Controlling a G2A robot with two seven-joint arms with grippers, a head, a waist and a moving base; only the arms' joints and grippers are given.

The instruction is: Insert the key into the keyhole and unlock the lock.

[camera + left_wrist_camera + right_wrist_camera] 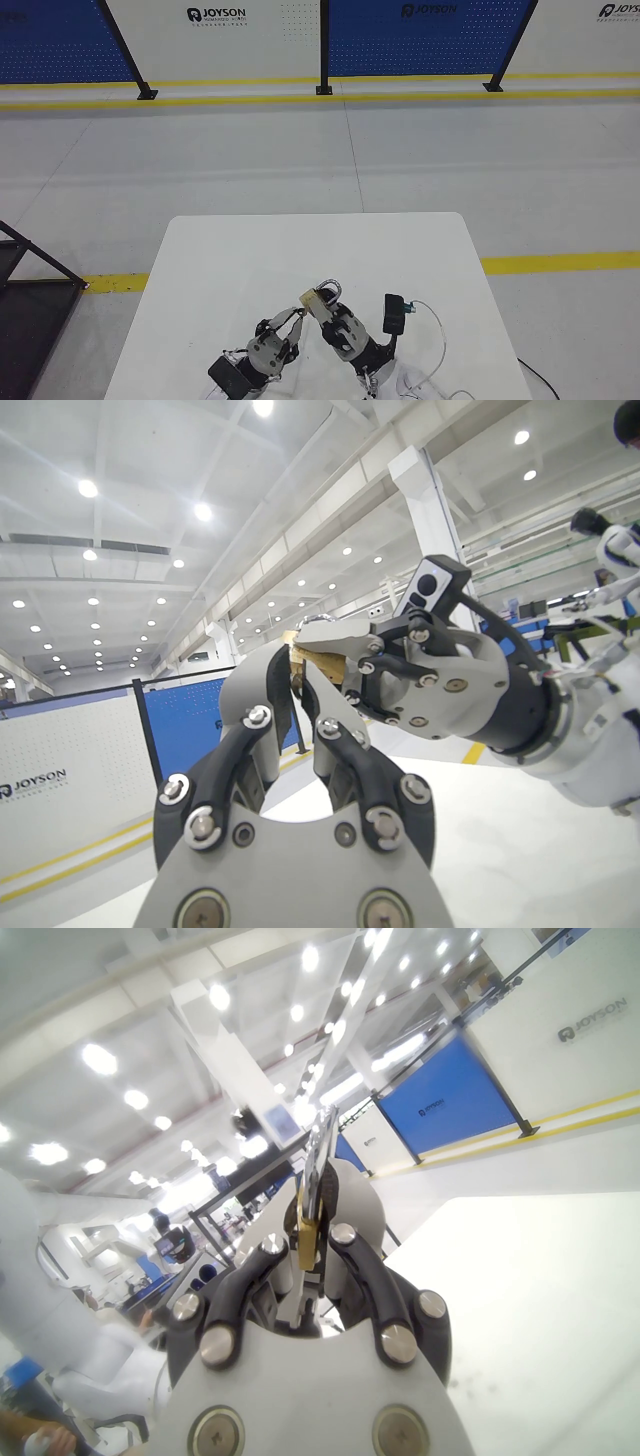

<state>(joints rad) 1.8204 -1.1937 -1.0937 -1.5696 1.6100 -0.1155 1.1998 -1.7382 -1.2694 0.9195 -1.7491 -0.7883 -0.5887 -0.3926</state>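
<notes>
Lock [308, 1234], brass body with a silver shackle [320, 1148], is up in the air over the near part of the table [400, 250], not resting on it. Right gripper [320, 1193] has it: jaws clamped on the body's flat faces, shackle sticking out past the fingertips. Key [296, 686] is a small metal piece between the pads of the left gripper [295, 672], jaws opening to let go of it, its tip in the bottom face of the lock. Keyhole is hidden behind the fingers, so can't tell whether the blade is fully or partly in. In the top view the two grippers meet tip to tip, left one at the lock's side, right one behind it.

Progress, my read: both pickups are done, both things are lifted, and the key is at the keyhole end. Key is already in the lock, and the left gripper is letting go of it. Turn not done as far as shown: the shackle looks seated in the body in the top view, though it is small there. Left to do: seat the key fully, twist it, get the shackle to release. Risk: the key is being let go and could slip or tilt.
</notes>
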